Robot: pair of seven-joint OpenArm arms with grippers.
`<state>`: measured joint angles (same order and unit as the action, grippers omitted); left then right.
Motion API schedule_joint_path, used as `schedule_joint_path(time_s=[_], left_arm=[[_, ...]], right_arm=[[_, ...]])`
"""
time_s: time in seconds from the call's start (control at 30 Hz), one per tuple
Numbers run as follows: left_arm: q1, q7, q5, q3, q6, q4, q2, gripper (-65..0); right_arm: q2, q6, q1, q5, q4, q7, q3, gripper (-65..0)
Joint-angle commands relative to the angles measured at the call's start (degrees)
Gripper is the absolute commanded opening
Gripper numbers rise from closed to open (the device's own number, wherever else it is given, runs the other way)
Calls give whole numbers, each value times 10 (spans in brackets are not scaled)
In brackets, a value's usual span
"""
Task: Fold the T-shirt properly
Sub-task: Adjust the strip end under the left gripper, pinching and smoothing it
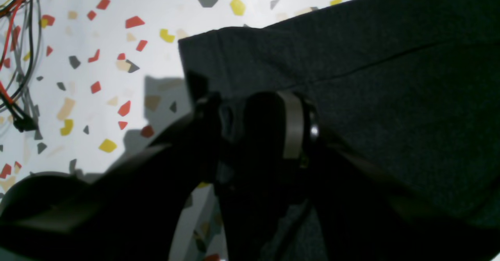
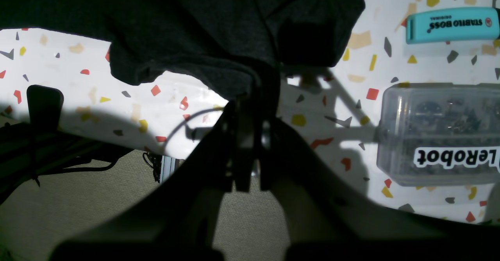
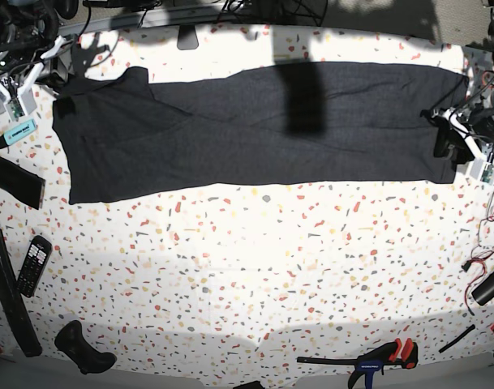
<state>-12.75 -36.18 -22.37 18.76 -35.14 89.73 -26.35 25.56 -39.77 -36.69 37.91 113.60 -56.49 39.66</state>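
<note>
The T-shirt lies as a long dark grey band across the far part of the speckled table, plain side up. My left gripper is at its right end. In the left wrist view that gripper straddles the shirt's edge with its fingers apart and one grey pad bare. My right gripper is at the shirt's left end. In the right wrist view it is shut, pinching a fold of the cloth just past the table edge.
A teal highlighter and a clear LeRobot box lie right beside the right gripper. Loose red and black cables run near the left gripper. A remote lies at the left, a clamp at the front edge.
</note>
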Motion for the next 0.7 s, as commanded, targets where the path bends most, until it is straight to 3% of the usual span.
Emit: schedule_joint_path(time_s=[0.0,0.27,0.43,0.57,0.67], left_arm=[[3,10,-6,4,-1,11,-11,-430],[4,12,2,4,-2,10,-11,-430],[8,79,92,4,15,-28,-12,-421],[13,38,-7,4,16,-35,-11,-413],[13,39,-21,4,17,-35,-10,-413]], right_arm=[[9,-2,-2,7,6,5,5,-650],[9,-2,-2,7,6,5,5,-650],[9,-2,-2,7,6,5,5,-650],[10,-2,-2,7,6,5,5,-650],[10,-2,-2,7,6,5,5,-650]])
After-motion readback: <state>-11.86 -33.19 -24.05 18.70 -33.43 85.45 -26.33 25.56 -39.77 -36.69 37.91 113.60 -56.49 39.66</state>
